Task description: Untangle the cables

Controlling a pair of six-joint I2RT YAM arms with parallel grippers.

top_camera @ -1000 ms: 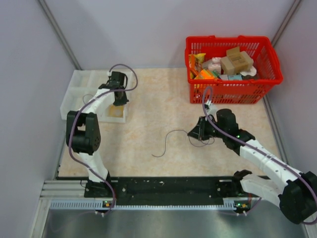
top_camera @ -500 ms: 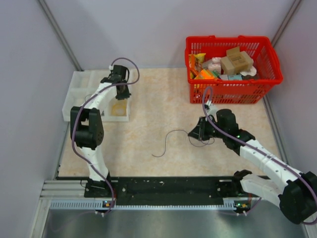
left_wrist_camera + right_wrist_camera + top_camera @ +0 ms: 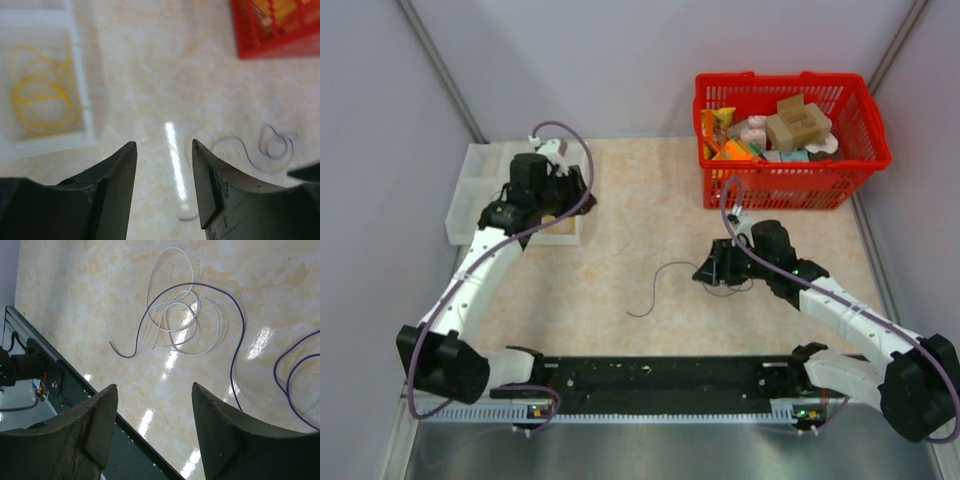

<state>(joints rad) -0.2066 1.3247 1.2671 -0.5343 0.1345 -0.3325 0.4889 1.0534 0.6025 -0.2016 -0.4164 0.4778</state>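
A yellow cable point(image 3: 45, 92) lies coiled in a compartment of the white tray point(image 3: 82, 60). My left gripper point(image 3: 163, 143) hangs open and holds nothing, above the table just right of that tray point(image 3: 470, 190). A thin dark purple cable point(image 3: 655, 290) curves across the middle of the table. In the right wrist view the purple cable point(image 3: 235, 335) crosses loops of a whitish cable point(image 3: 175, 315). My right gripper point(image 3: 155, 386) is open above the table beside those loops, with nothing between its fingers; from above the right gripper point(image 3: 708, 270) sits at the small tangle point(image 3: 730, 285).
A red basket point(image 3: 790, 185) full of boxes and packets stands at the back right. The black base rail point(image 3: 650, 375) runs along the near edge. Grey walls close in both sides.
My left gripper opened and swung off the tray toward the table, its arm re-posed lower left; the yellow cable stays in the tray. My right gripper opened over the tangle.
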